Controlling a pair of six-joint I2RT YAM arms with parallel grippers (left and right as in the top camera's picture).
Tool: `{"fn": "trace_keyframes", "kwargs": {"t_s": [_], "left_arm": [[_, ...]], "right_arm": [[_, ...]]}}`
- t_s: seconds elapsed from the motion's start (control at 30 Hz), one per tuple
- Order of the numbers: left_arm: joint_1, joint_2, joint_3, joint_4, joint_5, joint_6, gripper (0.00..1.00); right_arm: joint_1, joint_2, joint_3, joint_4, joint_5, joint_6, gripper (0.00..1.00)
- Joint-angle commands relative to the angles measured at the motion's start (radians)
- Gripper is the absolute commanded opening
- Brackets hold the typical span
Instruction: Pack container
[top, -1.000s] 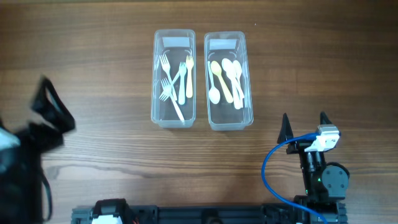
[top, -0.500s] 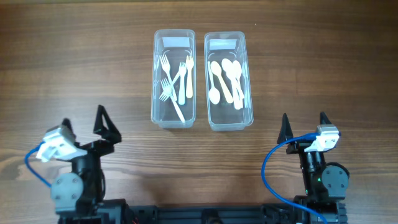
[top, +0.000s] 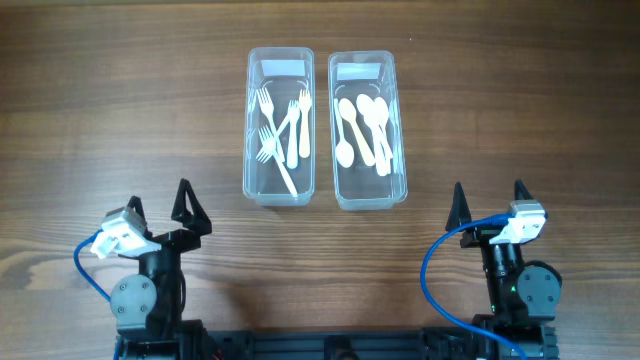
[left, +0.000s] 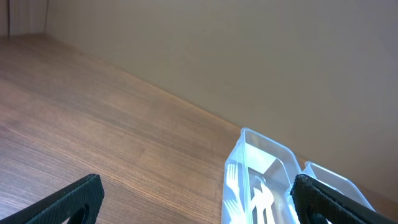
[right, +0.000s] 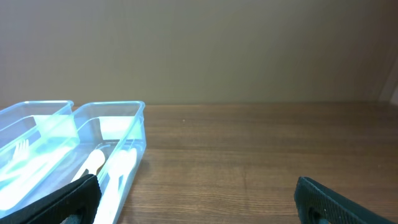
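Observation:
Two clear plastic containers stand side by side at the table's middle back. The left container (top: 252, 120) holds several white forks (top: 283, 128); it also shows in the left wrist view (left: 236, 168). The right container (top: 400, 125) holds several white and cream spoons (top: 364, 125); it also shows in the right wrist view (right: 140, 134). My left gripper (top: 162, 203) is open and empty at the front left, below and left of the fork container. My right gripper (top: 488, 198) is open and empty at the front right.
The wooden table (top: 120, 110) extends wide on both sides of the containers. A plain beige wall (right: 205, 50) rises behind the table's far edge. Blue cables (top: 432, 270) loop beside each arm base.
My left arm has come in from the far left edge and is still moving at the front left with its fingers open. The right arm and the containers have not moved.

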Motion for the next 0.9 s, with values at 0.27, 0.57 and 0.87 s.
{"fn": "trace_keyframes", "kwargs": {"t_s": [0.27,0.57,0.87], "left_arm": [[0.002,-0.047,-0.106,0.009,0.084,-0.021,1.0],[0.002,-0.047,-0.123,0.015,0.121,0.147,1.0],[0.002,-0.047,-0.123,0.015,0.124,0.249,1.0]], "right_arm": [[-0.003,-0.003,-0.001,0.006,-0.012,-0.006,1.0],[-0.003,-0.003,-0.001,0.006,-0.012,-0.006,1.0],[-0.003,-0.003,-0.001,0.006,-0.012,-0.006,1.0]]}}
